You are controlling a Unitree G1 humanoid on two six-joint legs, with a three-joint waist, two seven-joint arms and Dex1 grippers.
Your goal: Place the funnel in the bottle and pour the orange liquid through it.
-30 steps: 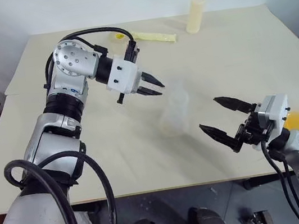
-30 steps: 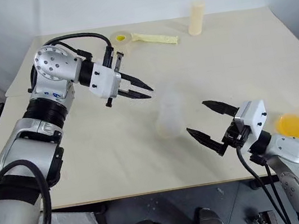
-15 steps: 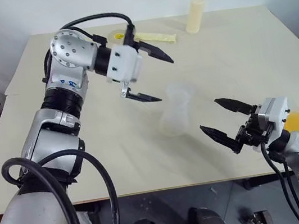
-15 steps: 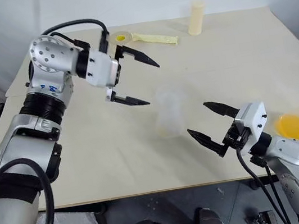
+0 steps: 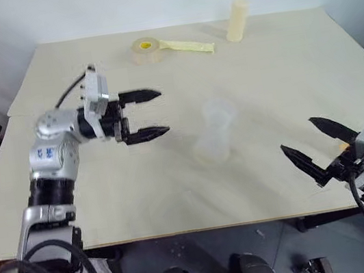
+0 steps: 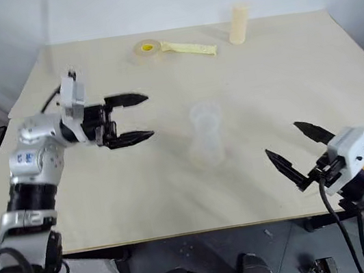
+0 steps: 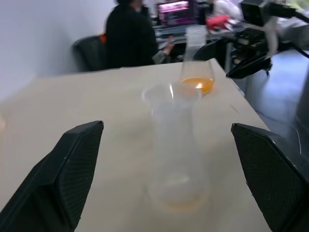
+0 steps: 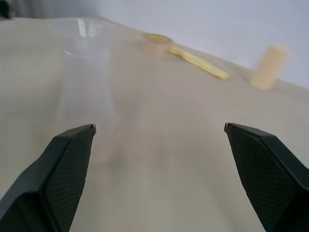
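Observation:
The clear bottle (image 5: 212, 140) stands upright in the middle of the table. The funnel (image 7: 171, 92) rests in its mouth, and only the wide clear rim is plain to see. My left gripper (image 5: 145, 115) is open and level, a hand's width to the bottle's left, pointing at it with nothing between the fingers. The orange liquid (image 7: 197, 85) lies in a clear flask (image 7: 196, 59) beyond the bottle, near the table's right edge. My right gripper (image 5: 316, 144) hangs open and empty at the front right, beside that flask and apart from the bottle.
A tape roll (image 5: 143, 47) with a yellow strip (image 5: 190, 45) lies at the back of the table, and a cream cylinder (image 5: 238, 19) stands to its right. In the left wrist view a person (image 7: 130, 41) sits beyond the table's far side.
My left gripper opened above the bottle, then drew back to the left, rolling level. My right gripper moved right, away from the bottle. The funnel stays on the bottle.

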